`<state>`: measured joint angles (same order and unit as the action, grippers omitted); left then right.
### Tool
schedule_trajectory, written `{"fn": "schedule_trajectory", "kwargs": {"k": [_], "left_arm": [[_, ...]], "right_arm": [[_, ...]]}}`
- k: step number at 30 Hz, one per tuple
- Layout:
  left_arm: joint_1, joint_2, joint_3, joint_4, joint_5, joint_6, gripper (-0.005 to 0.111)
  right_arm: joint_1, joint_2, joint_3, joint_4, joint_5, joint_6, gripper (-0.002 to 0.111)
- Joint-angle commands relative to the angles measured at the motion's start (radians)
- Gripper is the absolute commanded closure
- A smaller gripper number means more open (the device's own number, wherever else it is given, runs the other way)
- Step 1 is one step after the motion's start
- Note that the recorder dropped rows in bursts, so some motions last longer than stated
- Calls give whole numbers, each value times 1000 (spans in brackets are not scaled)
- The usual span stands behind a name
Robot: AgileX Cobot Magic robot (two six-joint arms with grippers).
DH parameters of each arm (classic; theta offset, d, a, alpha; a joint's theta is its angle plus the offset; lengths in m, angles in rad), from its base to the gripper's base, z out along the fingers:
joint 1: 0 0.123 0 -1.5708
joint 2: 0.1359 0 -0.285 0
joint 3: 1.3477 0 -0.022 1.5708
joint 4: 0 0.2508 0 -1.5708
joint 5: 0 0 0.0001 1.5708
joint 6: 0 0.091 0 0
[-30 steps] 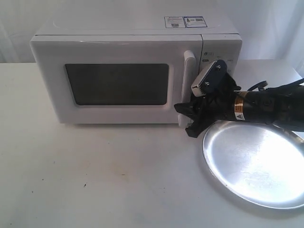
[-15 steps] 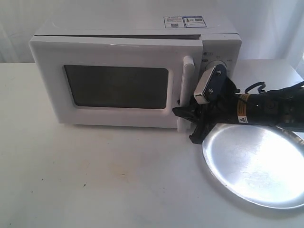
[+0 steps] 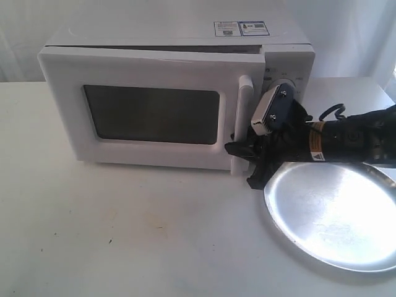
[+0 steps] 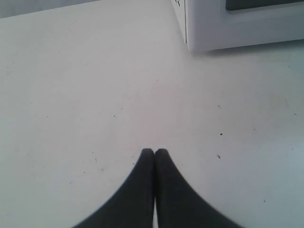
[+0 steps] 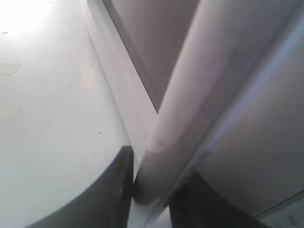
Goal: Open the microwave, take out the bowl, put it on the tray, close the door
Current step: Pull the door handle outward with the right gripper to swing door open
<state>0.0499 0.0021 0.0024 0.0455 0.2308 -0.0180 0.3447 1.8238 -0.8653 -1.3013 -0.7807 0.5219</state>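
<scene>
The white microwave (image 3: 185, 34) stands at the back of the table. Its door (image 3: 148, 111) with the dark window is swung out a little on the handle side, leaving a thin gap along the top. My right gripper (image 3: 242, 150) is shut on the lower end of the vertical white bar handle (image 3: 245, 99); in the right wrist view the handle (image 5: 199, 109) runs between the two dark fingers (image 5: 116, 190). The silver tray (image 3: 334, 213) lies on the table below the right arm. The bowl is hidden. My left gripper (image 4: 154, 152) hangs shut and empty over bare table.
A corner of the microwave (image 4: 223, 28) shows in the left wrist view, some way from the left gripper. The white table (image 3: 124, 235) spreads in front of the microwave. A pale curtain hangs behind.
The right gripper has pulled the handle outward, and the door has swung from nearly flush to slightly ajar. The left gripper shows no earlier frame.
</scene>
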Motion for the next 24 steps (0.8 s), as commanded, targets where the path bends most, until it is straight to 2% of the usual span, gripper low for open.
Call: {"fn": "schedule_trajectory", "kwargs": {"k": [1,3,7,15,19,24], "left_arm": [[-4,-2,-2,-7,1,-4,107],[-4,-2,-2,-7,1,-4,107],[-4,-2,-2,-7,1,-4,107],[-4,-2,-2,-7,1,-4,107],[-4,-2,-2,-7,1,-4,107],[-4,-2,-2,-7,1,-4,107]], "right_arm": [[33,-89,19,-90,-38,-54,108],[33,-133,45,-96,62,-9,108],[33,-220,110,-146,394,143,108],[33,-303,211,-147,646,221,108],[33,-310,183,-102,623,221,108],[33,-310,121,31,449,180,108]]}}
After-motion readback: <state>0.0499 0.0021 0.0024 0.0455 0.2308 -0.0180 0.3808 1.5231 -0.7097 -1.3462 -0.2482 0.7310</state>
